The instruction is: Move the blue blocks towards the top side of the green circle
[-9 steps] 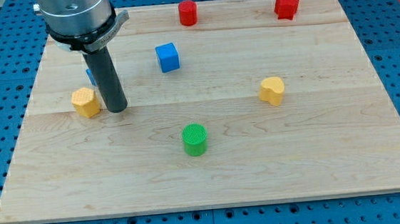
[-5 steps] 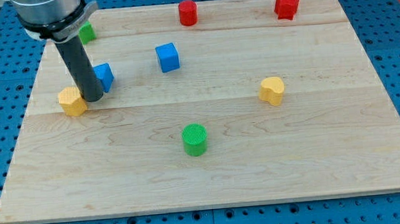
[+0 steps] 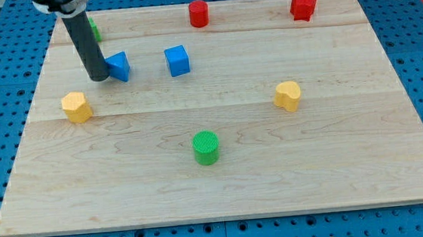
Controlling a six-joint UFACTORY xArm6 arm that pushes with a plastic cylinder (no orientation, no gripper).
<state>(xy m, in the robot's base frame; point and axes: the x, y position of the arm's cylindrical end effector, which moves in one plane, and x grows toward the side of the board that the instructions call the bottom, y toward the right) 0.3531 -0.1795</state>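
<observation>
Two blue blocks, small, stiff and light, sit at the desk's upper left, our tip (image 3: 99, 78) touching the left block (image 3: 119, 66), gripperless, so we push it toward the desk's far edge, the cube (image 3: 177, 60) next.

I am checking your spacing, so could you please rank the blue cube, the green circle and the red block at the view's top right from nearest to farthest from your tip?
From my tip:
1. Blue cube, to the view's right.
2. Green circle, lower centre.
3. Red block, top right corner.
</observation>
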